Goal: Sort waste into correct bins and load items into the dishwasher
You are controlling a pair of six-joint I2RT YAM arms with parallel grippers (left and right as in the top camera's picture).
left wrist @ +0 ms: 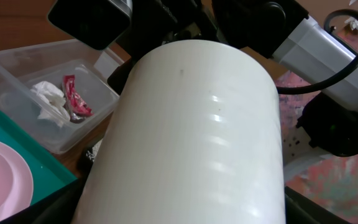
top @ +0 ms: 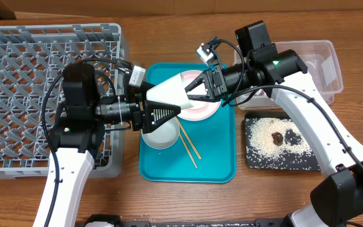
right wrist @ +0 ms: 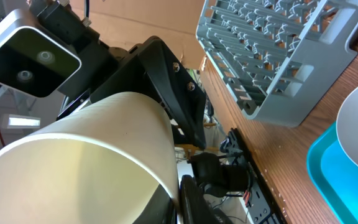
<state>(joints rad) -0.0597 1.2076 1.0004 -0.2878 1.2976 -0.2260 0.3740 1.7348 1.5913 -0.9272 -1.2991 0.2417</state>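
The small white cup [top: 169, 93] hangs on its side above the teal tray, held from both ends. My left gripper [top: 164, 101] is shut round the cup's body, which fills the left wrist view [left wrist: 191, 137]. My right gripper [top: 194, 88] is shut on the cup's rim [right wrist: 79, 168], one finger inside and one outside. The pinkish-white plate [top: 205, 110], the white bowl [top: 159, 133] and the chopsticks [top: 189, 146] lie on the teal tray. The clear tub [left wrist: 17, 68] holds the white napkin [left wrist: 48, 102] and the red wrapper [left wrist: 74, 99].
The grey dish rack [top: 17, 75] stands at the left with nothing in it. The teal tray [top: 213, 164] is in the middle. The black tray [top: 257, 157] at the right holds rice [top: 263, 142] and brown lumps [top: 282, 137]. The clear tub [top: 323, 69] is behind it.
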